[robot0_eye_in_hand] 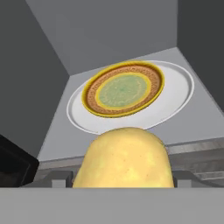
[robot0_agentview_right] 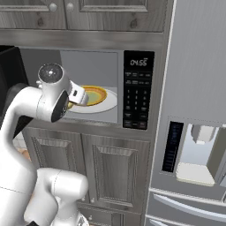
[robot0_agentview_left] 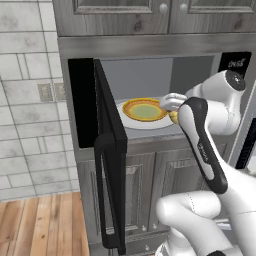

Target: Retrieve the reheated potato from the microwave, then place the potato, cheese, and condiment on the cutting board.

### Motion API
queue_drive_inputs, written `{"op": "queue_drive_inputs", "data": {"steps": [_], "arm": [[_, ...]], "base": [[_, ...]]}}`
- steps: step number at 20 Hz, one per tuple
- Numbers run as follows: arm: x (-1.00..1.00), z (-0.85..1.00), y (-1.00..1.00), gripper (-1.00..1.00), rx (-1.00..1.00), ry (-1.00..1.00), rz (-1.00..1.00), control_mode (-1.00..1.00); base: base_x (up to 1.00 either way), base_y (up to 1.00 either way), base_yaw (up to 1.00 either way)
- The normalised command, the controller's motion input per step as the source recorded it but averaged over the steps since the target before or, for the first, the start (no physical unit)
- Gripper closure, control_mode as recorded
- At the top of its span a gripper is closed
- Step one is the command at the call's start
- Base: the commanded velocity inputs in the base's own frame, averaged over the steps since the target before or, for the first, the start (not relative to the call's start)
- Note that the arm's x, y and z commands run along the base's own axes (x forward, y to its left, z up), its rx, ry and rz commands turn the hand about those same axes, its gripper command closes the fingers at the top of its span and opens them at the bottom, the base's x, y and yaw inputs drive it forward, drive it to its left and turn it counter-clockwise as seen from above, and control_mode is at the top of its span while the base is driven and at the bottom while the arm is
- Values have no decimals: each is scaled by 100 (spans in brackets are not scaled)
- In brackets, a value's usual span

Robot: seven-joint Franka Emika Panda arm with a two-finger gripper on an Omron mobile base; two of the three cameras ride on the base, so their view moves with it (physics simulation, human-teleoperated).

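Now, low in the hand view, the jaws pinch the potato [robot0_eye_in_hand: 124, 157] before the open microwave [robot0_agentview_left: 150, 70]; a patterned plate [robot0_eye_in_hand: 123, 89] sits above on the white turntable [robot0_eye_in_hand: 177, 94].

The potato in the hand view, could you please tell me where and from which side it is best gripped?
Grip the potato across its rounded middle, one finger on each flank, coming in level through the microwave's open front. It is a smooth lump with no handle, so its widest girth likely holds best. The pincer already straddles it that way, at the cavity's front, off the plate.
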Motion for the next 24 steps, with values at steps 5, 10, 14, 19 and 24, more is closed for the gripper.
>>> {"op": "queue_drive_inputs", "data": {"steps": [5, 10, 14, 19, 24], "arm": [[-4, 0, 2, 100, -1, 6, 0, -100], [0, 0, 0, 100, 0, 0, 0, -100], [0, 0, 0, 100, 0, 0, 0, -100], [0, 0, 0, 100, 0, 0, 0, -100], [0, 0, 0, 100, 0, 0, 0, -100]], "base": [[0, 0, 0], [0, 0, 0], [0, 0, 0], [0, 0, 0], [0, 0, 0]]}}
